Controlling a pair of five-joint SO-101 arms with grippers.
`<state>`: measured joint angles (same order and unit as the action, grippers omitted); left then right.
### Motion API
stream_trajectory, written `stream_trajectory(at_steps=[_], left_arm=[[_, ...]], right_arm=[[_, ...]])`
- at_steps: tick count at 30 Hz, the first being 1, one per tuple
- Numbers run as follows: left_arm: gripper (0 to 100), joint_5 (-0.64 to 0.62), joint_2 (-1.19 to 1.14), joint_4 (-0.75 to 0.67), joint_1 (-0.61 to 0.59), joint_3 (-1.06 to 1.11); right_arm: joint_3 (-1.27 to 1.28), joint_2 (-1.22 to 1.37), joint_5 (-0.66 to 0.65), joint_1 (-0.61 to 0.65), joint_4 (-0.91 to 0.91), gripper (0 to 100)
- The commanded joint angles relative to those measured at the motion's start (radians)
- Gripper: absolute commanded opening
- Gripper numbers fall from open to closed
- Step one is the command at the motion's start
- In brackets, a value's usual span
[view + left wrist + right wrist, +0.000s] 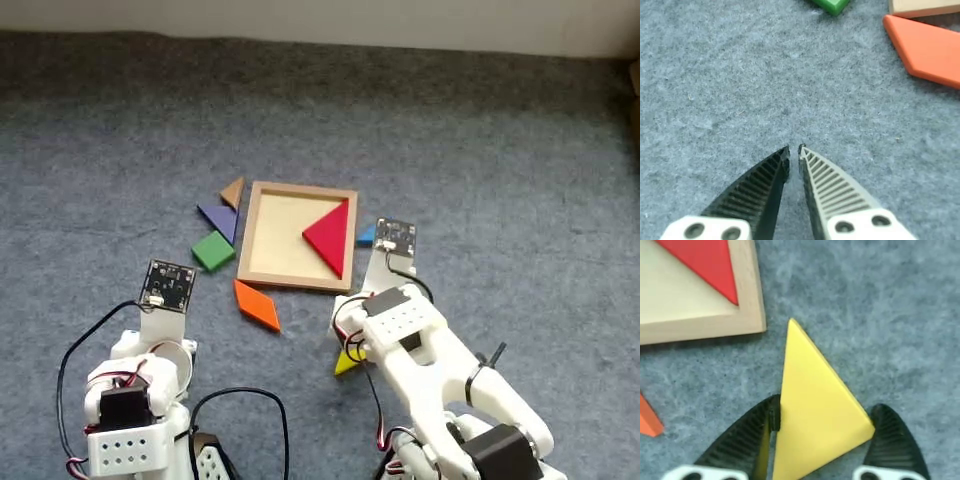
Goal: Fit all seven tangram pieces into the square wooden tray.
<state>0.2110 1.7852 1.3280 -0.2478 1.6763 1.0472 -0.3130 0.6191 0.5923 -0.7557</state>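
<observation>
My right pincer [827,410] is closing on the yellow triangle [810,375] across its sides, flat, I judge for sliding into the wooden tray [700,327] just ahead, where the red triangle [705,260] already lies. My left pincer [794,150] hangs almost closed and empty, out of the way.

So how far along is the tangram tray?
One of seven done: red triangle lies in the tray. Under way: right gripper is closing on the yellow triangle, outside the tray. To go: orange parallelogram, green square, purple piece, tan triangle, blue piece, all on the carpet. Left gripper shut, empty.
</observation>
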Motion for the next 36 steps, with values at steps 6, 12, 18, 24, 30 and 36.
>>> stream_trajectory(at_steps=[6, 12, 18, 24, 30, 36], left_arm=[[6, -0.006, 0.027, 0.006, 0.007, 0.019], [6, -0.006, 0.027, 0.006, 0.007, 0.019], [6, -0.006, 0.027, 0.006, 0.007, 0.019], [6, -0.006, 0.027, 0.006, 0.007, 0.019], [6, -0.006, 0.027, 0.006, 0.007, 0.019], [6, -0.006, 0.027, 0.006, 0.007, 0.019]], right_arm=[[0.002, -0.050, -0.091, 0.010, 0.018, 14.2], [0.004, -0.315, -0.133, 0.008, -0.107, 14.2], [0.002, -0.506, -0.338, 0.008, -0.131, 14.2], [-0.016, -0.513, -0.534, 0.005, -0.130, 14.2], [-0.048, -0.495, -0.494, 0.041, -0.257, 14.2], [-0.041, -0.492, -0.354, 0.194, -0.323, 14.2]])
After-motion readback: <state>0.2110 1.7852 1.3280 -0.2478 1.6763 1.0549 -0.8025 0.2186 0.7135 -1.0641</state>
